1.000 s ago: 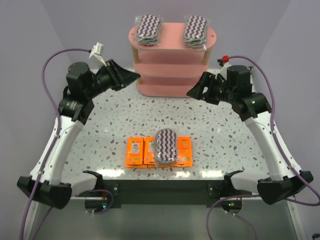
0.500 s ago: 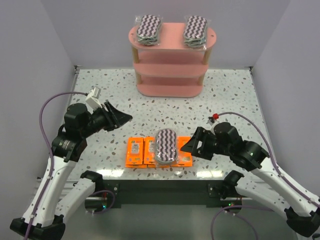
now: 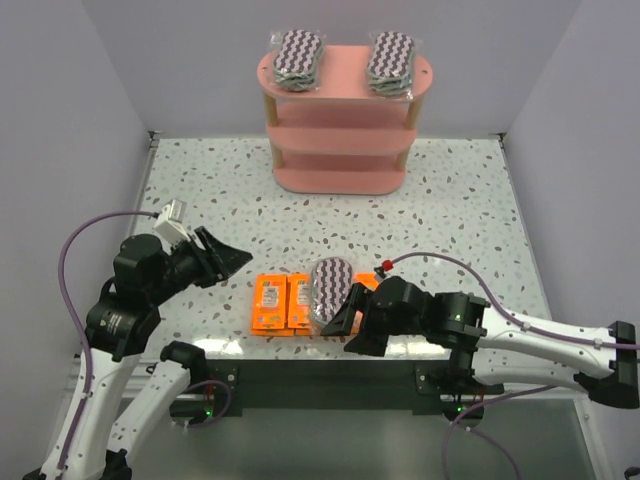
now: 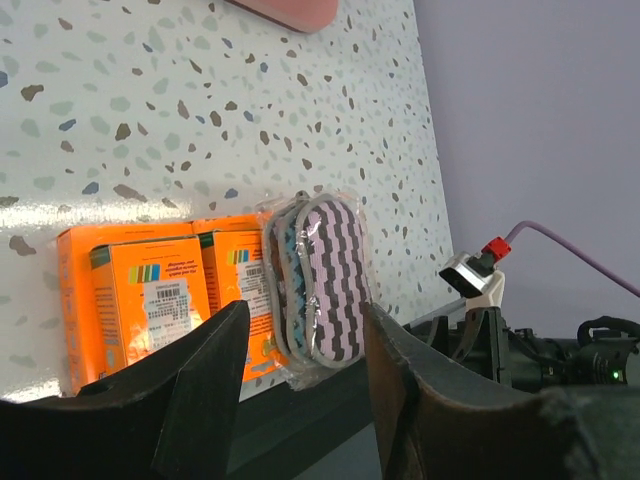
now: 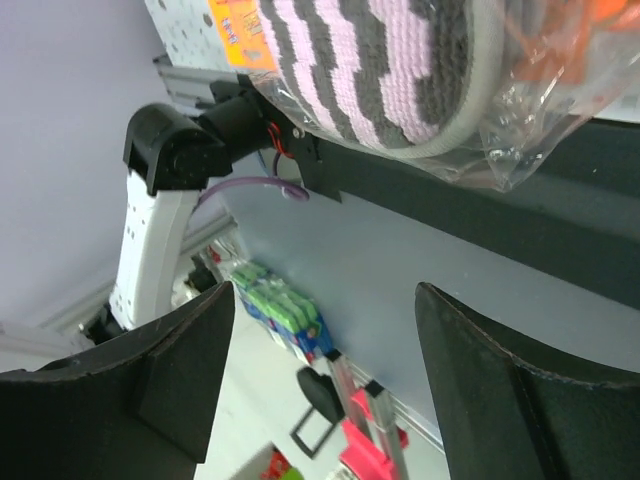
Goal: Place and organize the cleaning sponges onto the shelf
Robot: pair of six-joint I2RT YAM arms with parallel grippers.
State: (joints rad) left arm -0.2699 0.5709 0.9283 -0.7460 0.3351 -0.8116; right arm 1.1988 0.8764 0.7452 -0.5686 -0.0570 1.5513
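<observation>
Shelf (image 3: pixel 340 82) at far edge of table (image 3: pixel 460 200), centre. 2 zigzag sponge packs (image 3: pixel 297 57) (image 3: pixel 391 60) on top board, 1 per end. 3rd zigzag pack (image 3: pixel 330 288) near table's near edge, centre, lying across orange packets (image 3: pixel 281 302). Left gripper (image 3: pixel 240 260) above table, just left of orange packets, jaws apart, empty. Right gripper (image 3: pixel 347 335) low at near edge, beside 3rd zigzag pack's near end, jaws apart, nothing clamped.
</observation>
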